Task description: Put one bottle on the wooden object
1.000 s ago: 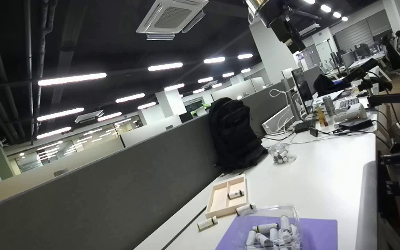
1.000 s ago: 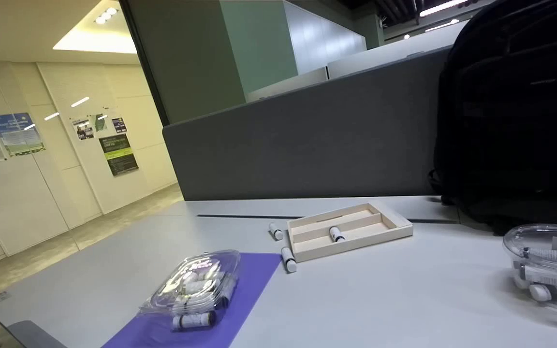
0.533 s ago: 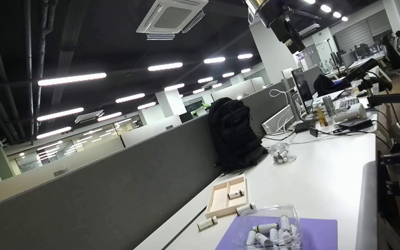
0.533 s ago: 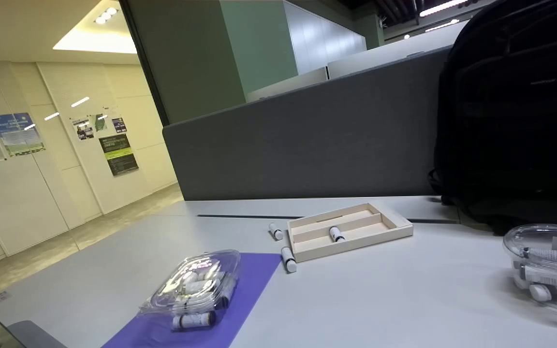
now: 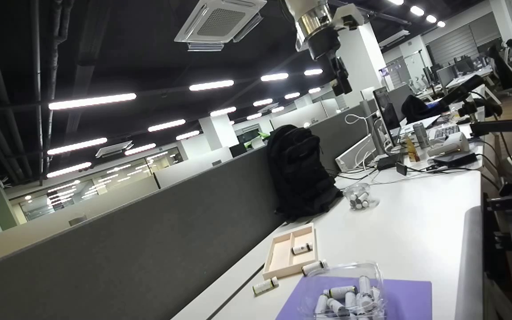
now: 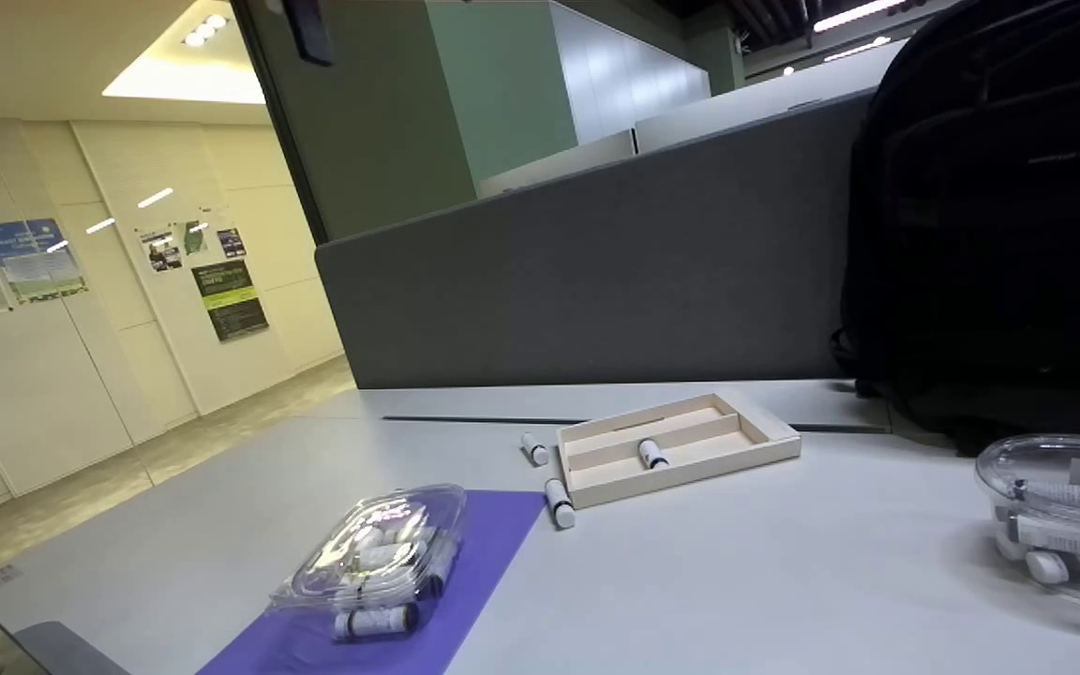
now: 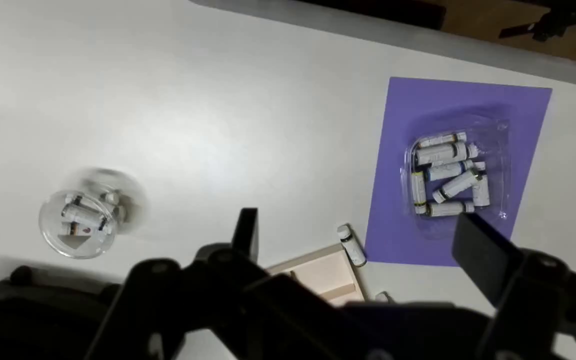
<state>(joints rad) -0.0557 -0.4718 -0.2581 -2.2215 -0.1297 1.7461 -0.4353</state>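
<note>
One wooden tray (image 6: 690,472) holds one bottle (image 6: 652,454); two bottles (image 6: 559,503) lie nearby.

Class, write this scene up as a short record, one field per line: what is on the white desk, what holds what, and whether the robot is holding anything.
Surface: white desk
Destination: shallow rectangular pale-wood tray, two compartments, one white cylindrical bottle lying in one
Loose: two more such bottles, lying beside the tray
Laid flat: purple rectangular mat
On it: clear plastic box, several bottles inside
Further off: round clear plastic tub, more bottles inside
Background: black backpack, grey partition
Jaws: black, wide open, holding nothing, above the desk
</note>
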